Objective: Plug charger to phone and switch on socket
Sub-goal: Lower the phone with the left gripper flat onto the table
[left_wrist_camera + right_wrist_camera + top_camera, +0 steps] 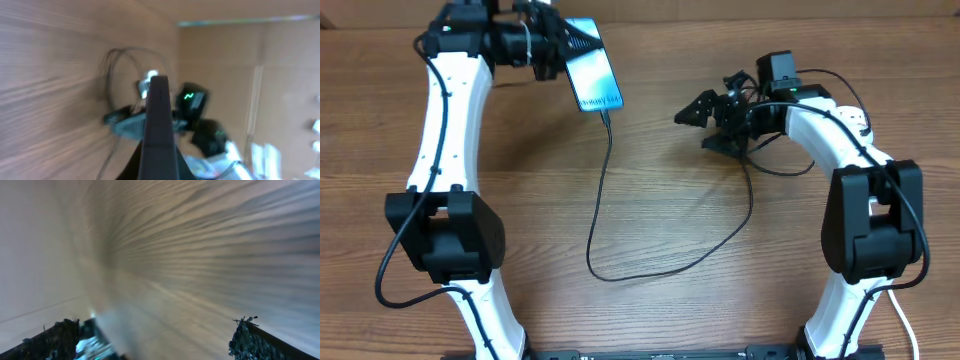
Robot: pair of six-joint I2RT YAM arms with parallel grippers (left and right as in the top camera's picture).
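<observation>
The left fingers are clamped on the lit phone over the worktop, just left of centre, and the charger looks seated in its lower end. The right fingers gape wide and empty near the charger's other end. Next likely comes switching on the socket, which is partly hidden by the right arm.

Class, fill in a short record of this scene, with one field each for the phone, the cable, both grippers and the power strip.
phone: screen lit, gripped at its top end
cable: one end at the phone's lower edge, the rest looping over the table toward the right arm
left gripper: shut on the phone
right gripper: open, empty
power strip: at the right, partly hidden by the right arm
</observation>
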